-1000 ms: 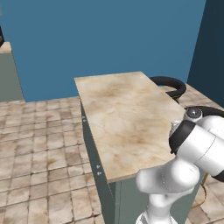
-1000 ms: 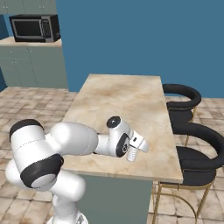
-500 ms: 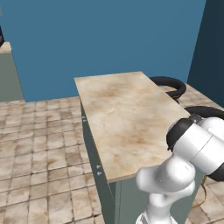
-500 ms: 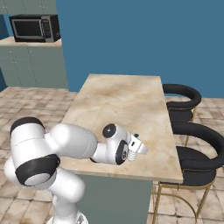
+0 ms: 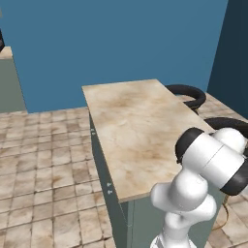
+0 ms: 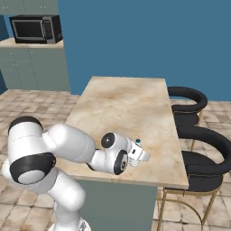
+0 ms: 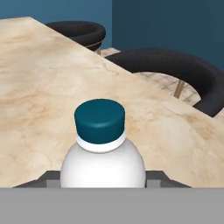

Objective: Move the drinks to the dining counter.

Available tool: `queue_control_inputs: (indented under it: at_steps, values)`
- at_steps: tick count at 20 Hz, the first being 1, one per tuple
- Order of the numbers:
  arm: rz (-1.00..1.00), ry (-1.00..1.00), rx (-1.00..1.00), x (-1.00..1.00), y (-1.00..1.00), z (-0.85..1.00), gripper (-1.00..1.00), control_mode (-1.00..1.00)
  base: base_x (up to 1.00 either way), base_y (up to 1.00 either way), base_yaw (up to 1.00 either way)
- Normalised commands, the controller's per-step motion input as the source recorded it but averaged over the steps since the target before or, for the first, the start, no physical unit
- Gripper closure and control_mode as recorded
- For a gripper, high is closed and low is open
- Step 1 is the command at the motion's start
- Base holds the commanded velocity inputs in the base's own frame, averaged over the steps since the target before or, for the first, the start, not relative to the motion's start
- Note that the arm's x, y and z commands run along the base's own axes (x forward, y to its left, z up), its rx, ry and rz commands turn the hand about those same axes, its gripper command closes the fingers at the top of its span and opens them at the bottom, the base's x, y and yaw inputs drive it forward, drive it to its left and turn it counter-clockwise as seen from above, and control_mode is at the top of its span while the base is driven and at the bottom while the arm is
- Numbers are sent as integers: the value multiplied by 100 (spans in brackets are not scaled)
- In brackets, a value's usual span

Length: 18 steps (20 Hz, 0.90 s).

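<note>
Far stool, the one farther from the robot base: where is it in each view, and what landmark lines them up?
Left base view: far stool, right of centre, beyond the counter's right edge.
Right base view: far stool, right side, mid-height, behind the nearer stool.
Hand view: far stool, top, left of centre.
Shared landmark: the dining counter.

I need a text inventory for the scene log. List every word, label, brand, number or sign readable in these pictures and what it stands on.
None can be read.
Water bottle: teal cap and the body in view are plain, no label showing.
Microwave: control panel too small and blurred to read.
Dining counter, stools: no markings.
</note>
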Motion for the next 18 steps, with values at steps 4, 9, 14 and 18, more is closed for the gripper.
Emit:
queue_control_inputs:
  at_steps: [4, 9, 14, 18]
  values:
    - [0, 4, 0, 0, 16, -12, -100, -100, 0, 0, 0]
    - [0, 2, 0, -3, 10, -1, -100, -100, 0, 0, 0]
    - [-1, 0, 0, -14, 2, 0, -100, -100, 0, 0, 0]
    - [-4, 4, 0, -9, 0, 15, -100, -100, 0, 0, 0]
